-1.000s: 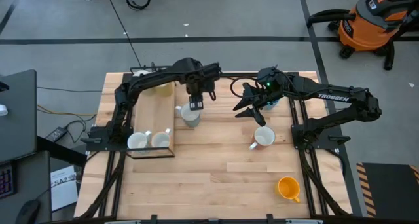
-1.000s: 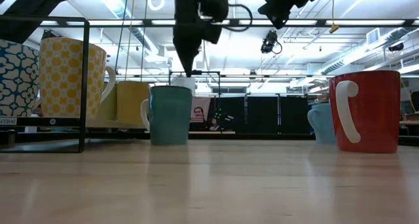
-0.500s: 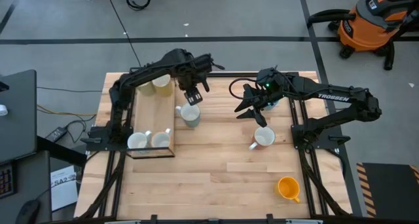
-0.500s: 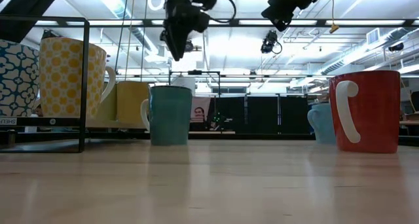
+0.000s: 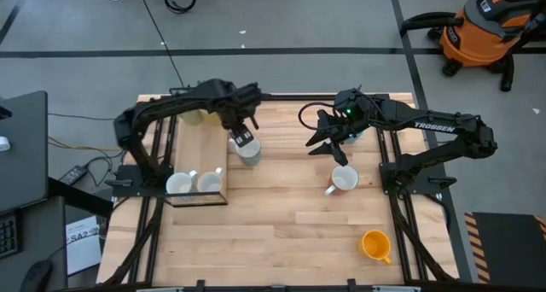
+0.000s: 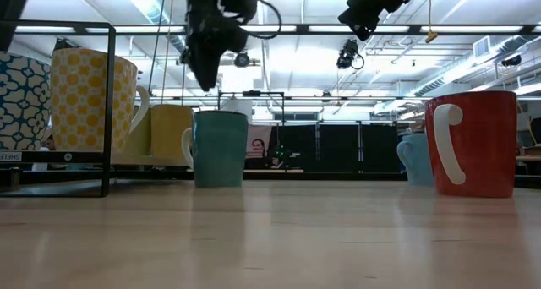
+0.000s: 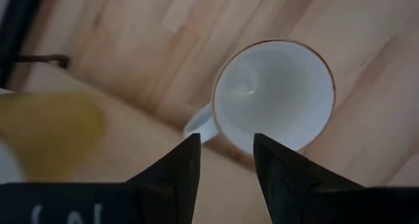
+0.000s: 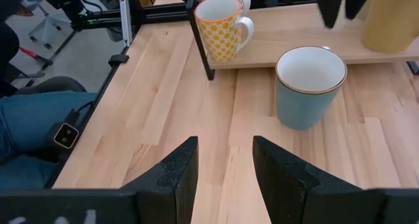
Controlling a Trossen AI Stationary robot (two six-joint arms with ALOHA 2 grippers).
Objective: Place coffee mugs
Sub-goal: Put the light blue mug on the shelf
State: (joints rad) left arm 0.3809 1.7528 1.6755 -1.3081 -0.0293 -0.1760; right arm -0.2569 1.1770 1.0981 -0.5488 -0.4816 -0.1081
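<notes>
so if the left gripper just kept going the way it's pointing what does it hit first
Most likely the teal mug: the left gripper, jaws open and empty, looks down into its open mouth just ahead, so it would probably meet the rim or inside. Depth is unclear.

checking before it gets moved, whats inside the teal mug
Nothing visible: the left wrist view looks down into the teal mug and shows a bare white inside. The left gripper covers only a strip of the near rim.
</notes>
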